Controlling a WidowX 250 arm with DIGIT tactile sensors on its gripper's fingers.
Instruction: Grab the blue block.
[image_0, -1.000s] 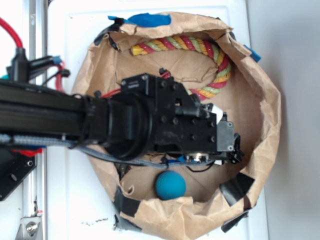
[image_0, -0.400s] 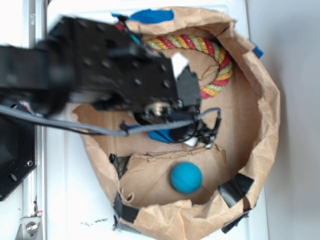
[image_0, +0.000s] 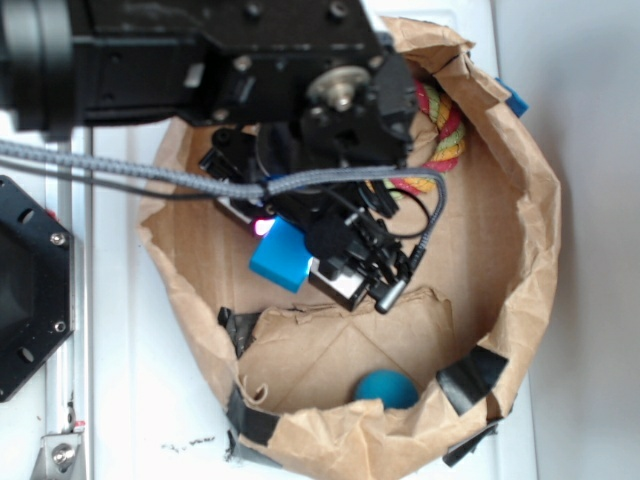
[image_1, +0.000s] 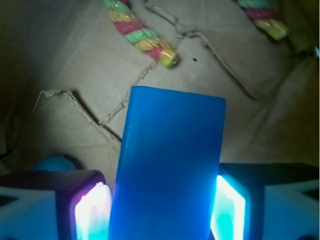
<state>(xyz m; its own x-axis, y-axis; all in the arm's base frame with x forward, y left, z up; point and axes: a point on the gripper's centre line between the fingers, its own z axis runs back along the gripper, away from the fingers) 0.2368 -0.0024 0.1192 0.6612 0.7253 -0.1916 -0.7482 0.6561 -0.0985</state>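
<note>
Filling the near half of your wrist view, the block (image_1: 167, 170) is a smooth, flat, bright blue slab with straight edges, standing lengthwise between the two glowing pads (image_1: 227, 207) of the gripper (image_1: 160, 212), which press its sides: you have it grasped. From the exterior view the block (image_0: 280, 255) shows as a blue corner under the black gripper (image_0: 300, 245), above the brown floor of the bag (image_0: 530, 250). Beyond the block you see creased, torn cardboard-brown paper, and farther off the rope (image_1: 142, 32), a twisted cord striped yellow, green and red, its cut end pointing right. Low at the left, a round dark-blue ball (image_1: 52, 164) sits half in shadow; outside, the ball (image_0: 388, 388) lies by the bag's crumpled near wall.
</note>
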